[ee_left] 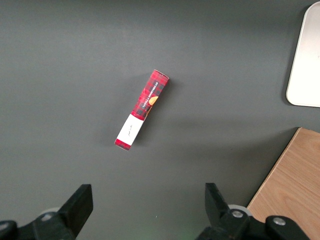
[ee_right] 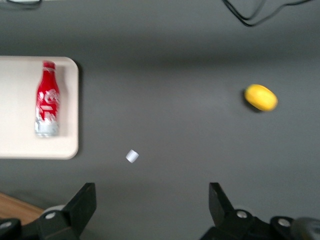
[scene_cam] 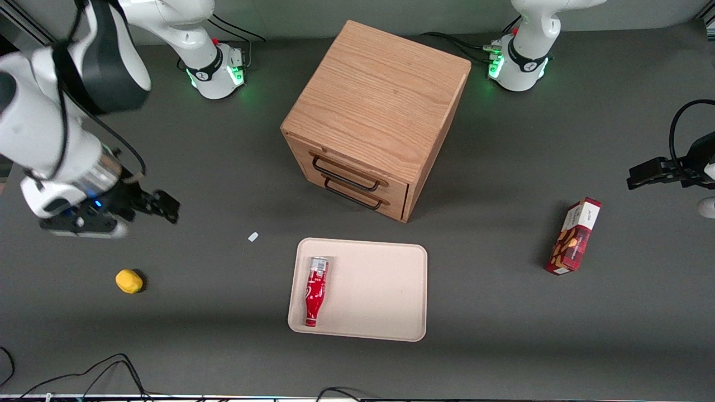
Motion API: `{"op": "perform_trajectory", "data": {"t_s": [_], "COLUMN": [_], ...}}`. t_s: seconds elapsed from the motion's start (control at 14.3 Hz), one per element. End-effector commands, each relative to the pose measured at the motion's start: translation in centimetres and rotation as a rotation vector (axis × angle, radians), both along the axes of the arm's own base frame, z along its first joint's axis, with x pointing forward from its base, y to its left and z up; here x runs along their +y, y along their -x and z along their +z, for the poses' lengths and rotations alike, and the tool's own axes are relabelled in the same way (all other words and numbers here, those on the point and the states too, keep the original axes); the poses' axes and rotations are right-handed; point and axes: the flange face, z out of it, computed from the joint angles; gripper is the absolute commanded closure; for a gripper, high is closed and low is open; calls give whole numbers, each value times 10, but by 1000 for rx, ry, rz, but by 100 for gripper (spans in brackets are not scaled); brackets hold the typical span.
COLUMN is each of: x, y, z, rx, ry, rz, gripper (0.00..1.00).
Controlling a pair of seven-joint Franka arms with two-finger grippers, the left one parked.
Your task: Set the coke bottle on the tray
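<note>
coke bottle (scene_cam: 315, 291) is seen lying flat on the tray (scene_cam: 380, 290); the gripper (ee_right: 152, 210) is held spread and empty above bare table, while the drawer cabinet (scene_cam: 374, 117) is shown whole only by the front view.

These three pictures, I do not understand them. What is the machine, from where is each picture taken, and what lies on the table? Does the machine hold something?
The machine is a pair of white robot arms bolted to a dark table. One picture looks at them from the front. The other two come from small cameras on the arms' wrists, looking down past the fingers.

The working arm's gripper hangs open and empty above the table, toward its own end, apart from everything.

On the table: a wooden drawer cabinet in the middle; nearer to the front camera, a beige tray. A red coke bottle lies on its side in the tray, along one short edge. A yellow fruit-like object and a small white bit lie near the gripper. A red snack box lies toward the parked arm's end.
</note>
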Motion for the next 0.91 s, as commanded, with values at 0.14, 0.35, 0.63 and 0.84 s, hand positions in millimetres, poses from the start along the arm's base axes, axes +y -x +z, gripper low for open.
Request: {"op": "perform_trajectory", "data": {"t_s": [0.14, 0.35, 0.63, 0.84], "x": [-49, -56, -52, -57], "y": [69, 72, 65, 61], "z": [39, 57, 67, 67], "rx": [50, 64, 79, 87], "ry": [-86, -94, -87, -28], "rz": [10, 40, 30, 22], "gripper": [0, 0, 0, 0]}}
